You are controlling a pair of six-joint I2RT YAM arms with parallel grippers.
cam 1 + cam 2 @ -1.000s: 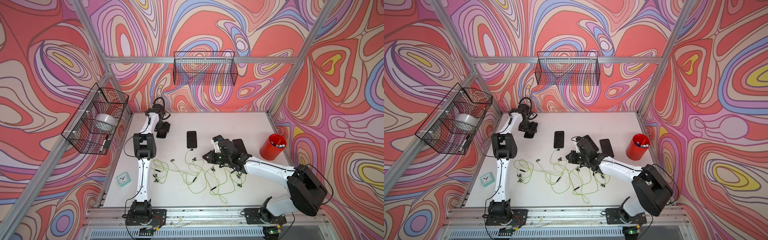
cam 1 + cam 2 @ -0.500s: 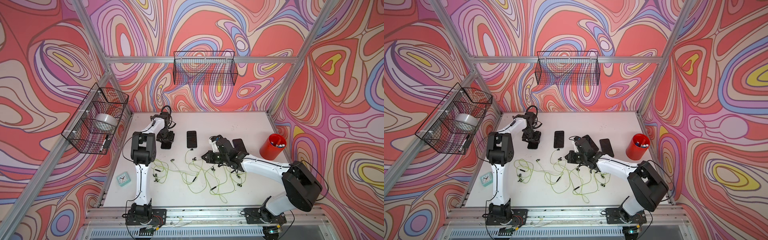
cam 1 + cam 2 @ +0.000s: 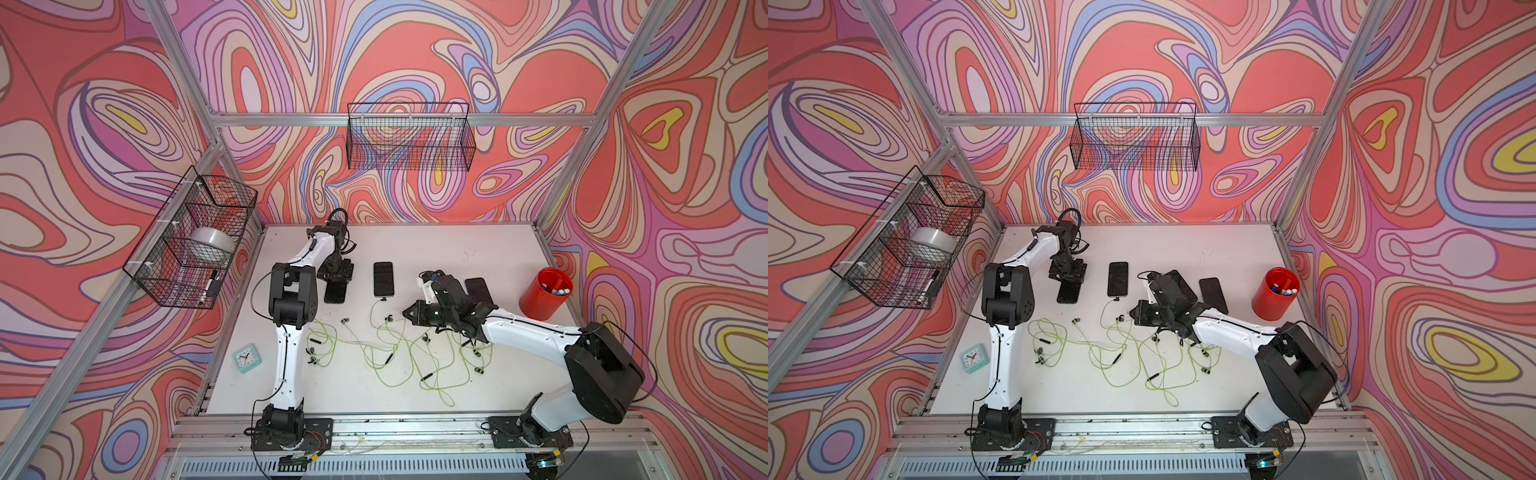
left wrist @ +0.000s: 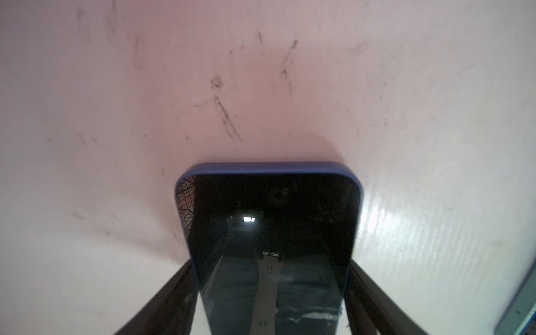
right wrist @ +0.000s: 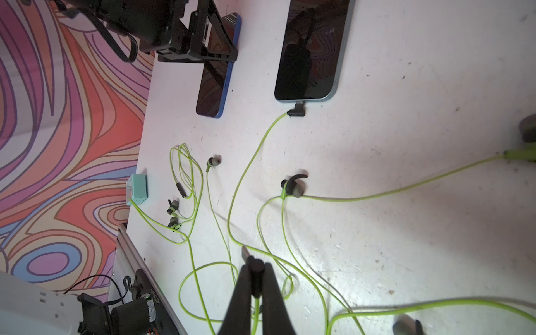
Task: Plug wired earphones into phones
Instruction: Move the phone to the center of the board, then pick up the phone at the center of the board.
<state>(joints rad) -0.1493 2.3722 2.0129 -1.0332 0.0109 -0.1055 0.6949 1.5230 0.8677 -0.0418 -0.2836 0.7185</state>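
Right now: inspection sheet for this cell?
Surface: white tabletop, scuffed.
Job's things: four black glossy phones; middle phone has an angled dark plug inserted; yellow-green earphone cords tangled in front.
Clutter: mint-green square clock; red cup of markers.
Grippers: left gripper straddles blue-cased phone, grip unclear; right gripper shut on a dark earphone plug.
Cables: black robot cable loops by the left gripper.
Surroundings: black wire side basket holds a grey tape roll; black wire back basket; patterned walls.

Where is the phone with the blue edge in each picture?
Both top views: the blue-edged phone lies left of the plugged-in phone.
Left wrist: close up, between the fingers of the left gripper.
Right wrist: beside the plugged-in phone, under the left gripper.
Shared landmark: the left gripper straddling it.
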